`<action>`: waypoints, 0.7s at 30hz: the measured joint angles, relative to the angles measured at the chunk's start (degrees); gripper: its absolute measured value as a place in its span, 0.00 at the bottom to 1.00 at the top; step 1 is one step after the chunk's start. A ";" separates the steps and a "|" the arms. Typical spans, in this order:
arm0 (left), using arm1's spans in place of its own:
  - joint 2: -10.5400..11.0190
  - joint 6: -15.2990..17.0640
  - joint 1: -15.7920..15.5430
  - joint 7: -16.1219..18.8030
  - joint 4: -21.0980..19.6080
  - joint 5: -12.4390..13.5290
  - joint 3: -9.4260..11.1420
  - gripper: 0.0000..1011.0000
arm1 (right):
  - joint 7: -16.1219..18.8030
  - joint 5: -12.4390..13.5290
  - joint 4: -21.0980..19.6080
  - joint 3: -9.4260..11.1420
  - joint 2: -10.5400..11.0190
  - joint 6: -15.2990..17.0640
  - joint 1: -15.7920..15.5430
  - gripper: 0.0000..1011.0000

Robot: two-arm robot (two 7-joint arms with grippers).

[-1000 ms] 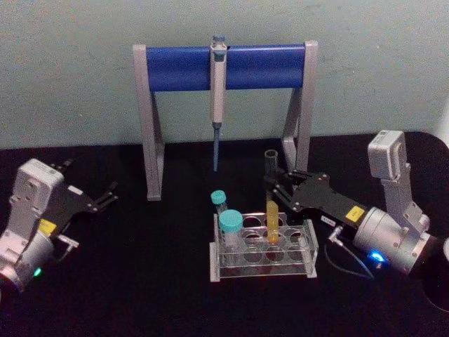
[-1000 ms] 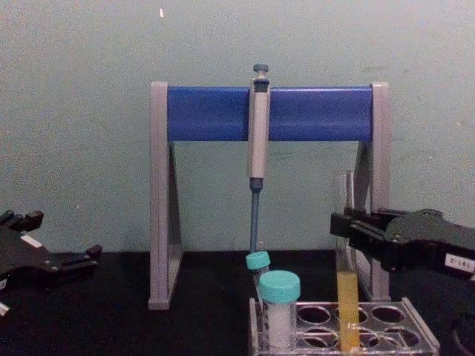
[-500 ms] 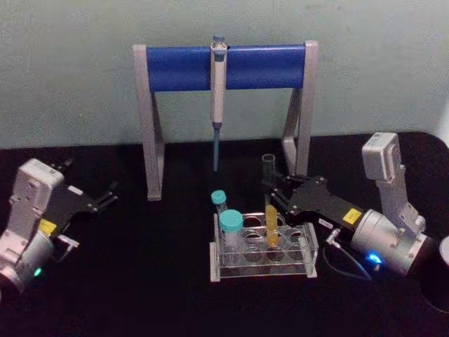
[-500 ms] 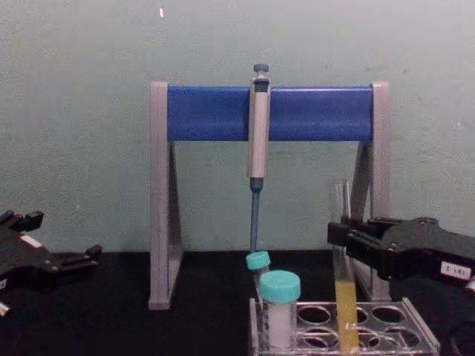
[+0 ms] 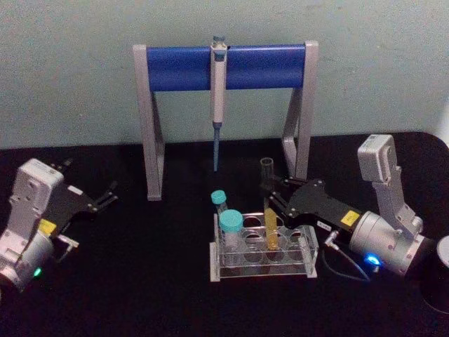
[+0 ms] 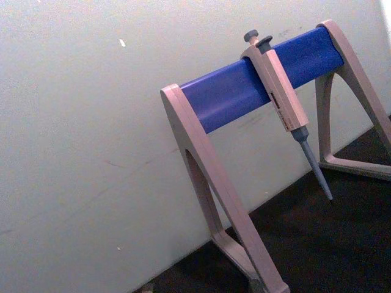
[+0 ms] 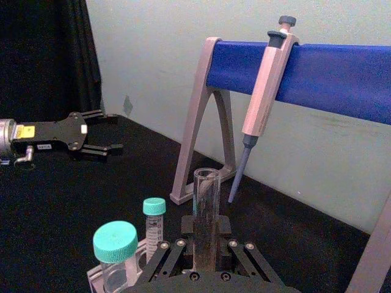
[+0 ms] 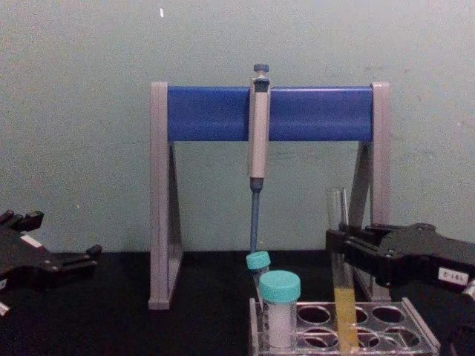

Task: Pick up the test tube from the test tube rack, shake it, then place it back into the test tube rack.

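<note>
The test tube [image 5: 270,219] is a tall clear glass tube with yellow liquid in its lower part. It stands upright with its bottom inside a back-row hole of the clear test tube rack [image 5: 261,271]. My right gripper [image 5: 269,194] reaches in from the right and is shut on the tube's bare glass above the liquid. The chest view shows the tube [image 8: 344,311] gripped by the right gripper [image 8: 338,249] just above the rack [image 8: 390,339]. In the right wrist view the tube [image 7: 206,201] rises between the fingers. My left gripper [image 5: 106,197] is parked open at the far left.
A grey-and-blue pipette stand [image 5: 224,67] with a hanging pipette [image 5: 218,91] stands behind the rack. Two teal-capped tubes [image 5: 229,223] occupy the rack's left holes. A dark round object [image 5: 438,277] sits at the right edge. Bare black table lies between the left gripper and the rack.
My right gripper has moved down with the test tube, sinking the tube's bottom deeper into the rack hole. The left arm has not moved.
</note>
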 joint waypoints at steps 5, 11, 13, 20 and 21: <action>0.00 0.00 0.00 0.00 0.00 0.00 0.00 0.99 | -0.06 -0.28 0.16 -0.10 -0.01 0.00 0.14 0.22; 0.00 0.00 0.00 0.00 0.00 0.00 0.00 0.99 | -0.19 -0.48 0.15 -0.16 0.02 0.01 0.16 0.22; 0.00 0.00 0.00 0.00 0.00 0.00 0.00 0.99 | -0.19 -0.47 0.14 -0.16 0.02 0.01 0.16 0.22; 0.00 0.00 0.00 0.00 0.00 0.00 0.00 0.99 | -0.19 -0.45 0.12 -0.15 0.02 0.03 0.15 0.22; 0.00 0.00 0.00 0.00 0.00 0.00 0.00 0.99 | -0.19 -0.45 0.11 -0.14 0.02 0.03 0.15 0.22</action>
